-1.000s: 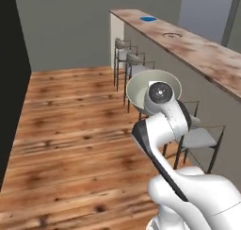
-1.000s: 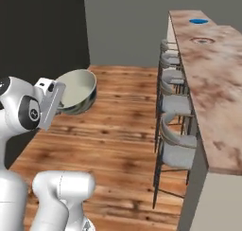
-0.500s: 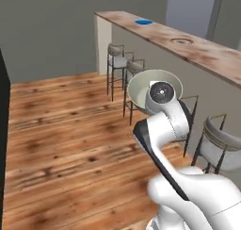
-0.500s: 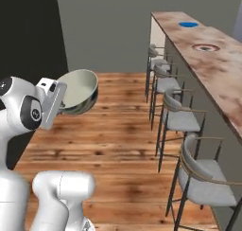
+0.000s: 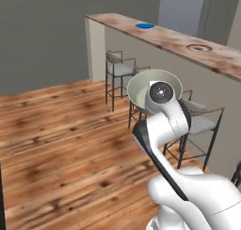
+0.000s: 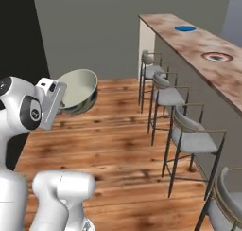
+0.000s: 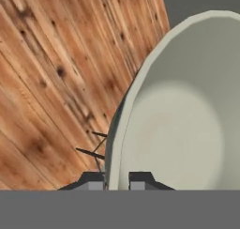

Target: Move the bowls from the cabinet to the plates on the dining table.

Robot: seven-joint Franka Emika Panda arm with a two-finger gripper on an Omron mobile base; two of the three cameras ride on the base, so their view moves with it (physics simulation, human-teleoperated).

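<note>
Hand view: gripper clamped on rim of bowl, fingers either side of wall. Bowl held tilted, aloft over wood floor, well apart from dining table carrying blue plate and red-rimmed plate

Matt stone-look bowl, veined marble dining table, knotty wooden floor.

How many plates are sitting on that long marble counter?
2. A plain bright blue round plate lies near the counter's far end, and a reddish-brown-rimmed plate with a grey centre lies nearer the robot. The counter runs out of frame, so more could be hidden.
</note>
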